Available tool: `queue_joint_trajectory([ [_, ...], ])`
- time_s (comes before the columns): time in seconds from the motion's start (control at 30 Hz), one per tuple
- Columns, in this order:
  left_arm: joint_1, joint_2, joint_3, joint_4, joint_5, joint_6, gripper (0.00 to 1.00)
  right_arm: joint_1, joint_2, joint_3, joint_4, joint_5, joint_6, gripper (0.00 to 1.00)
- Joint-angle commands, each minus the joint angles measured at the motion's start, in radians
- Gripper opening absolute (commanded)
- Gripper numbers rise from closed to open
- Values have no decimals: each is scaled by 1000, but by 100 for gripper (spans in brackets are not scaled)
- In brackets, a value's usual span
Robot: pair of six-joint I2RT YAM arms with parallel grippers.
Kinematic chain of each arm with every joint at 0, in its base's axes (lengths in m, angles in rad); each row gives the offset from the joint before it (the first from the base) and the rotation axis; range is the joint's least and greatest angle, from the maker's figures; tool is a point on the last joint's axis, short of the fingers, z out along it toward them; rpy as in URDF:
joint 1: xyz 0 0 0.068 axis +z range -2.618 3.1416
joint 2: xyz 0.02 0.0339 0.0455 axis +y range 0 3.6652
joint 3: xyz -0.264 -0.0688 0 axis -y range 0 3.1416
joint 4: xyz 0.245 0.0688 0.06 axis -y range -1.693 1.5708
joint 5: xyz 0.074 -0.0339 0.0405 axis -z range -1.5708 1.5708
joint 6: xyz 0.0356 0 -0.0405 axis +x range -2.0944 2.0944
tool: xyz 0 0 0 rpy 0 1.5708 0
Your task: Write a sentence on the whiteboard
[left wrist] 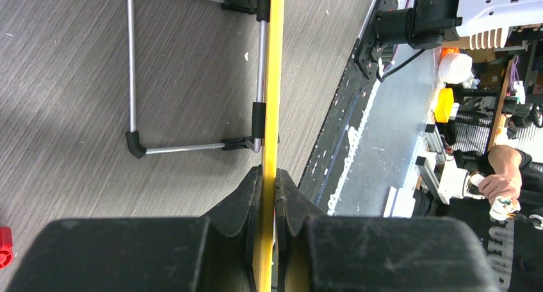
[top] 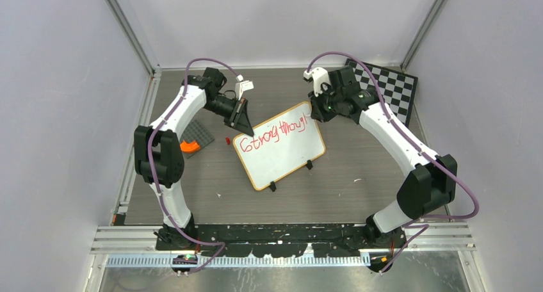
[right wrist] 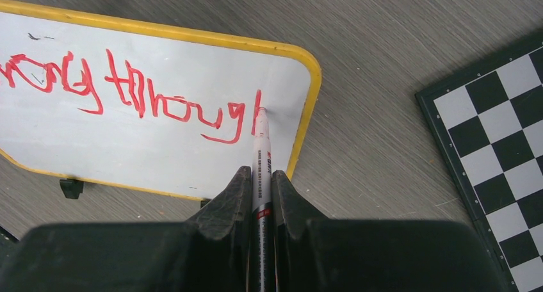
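Observation:
The whiteboard stands tilted mid-table on black feet, with a yellow-orange rim. The sentence is one red line reading roughly "Strong throug" plus one upright stroke; it also shows in the right wrist view. My left gripper is shut on the board's upper left edge, seen edge-on in the left wrist view. My right gripper is shut on a red marker. The marker tip touches the board at the last stroke, near the right rim.
A black-and-white checkered board lies at the back right, close to the right gripper. A red cap lies left of the whiteboard. An orange piece on a dark grey plate sits at the left. Enclosure walls surround the table.

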Motion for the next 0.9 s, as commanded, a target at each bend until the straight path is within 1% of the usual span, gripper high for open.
queue_joint_trajectory([
  [0.0,-6,2,-6,-23,-63,19,0,-17,-4,27,24,26,-24,0],
  [0.53,-7,2,-11,-10,-61,12,0,-11,-31,-28,-34,-20,-37,0],
  [0.8,-7,-8,-11,-1,-61,4,0,-6,-43,61,-115,-27,-65,0],
  [0.87,-6,-11,-11,3,-59,-2,7,0,-52,88,-140,-45,-67,0],
])
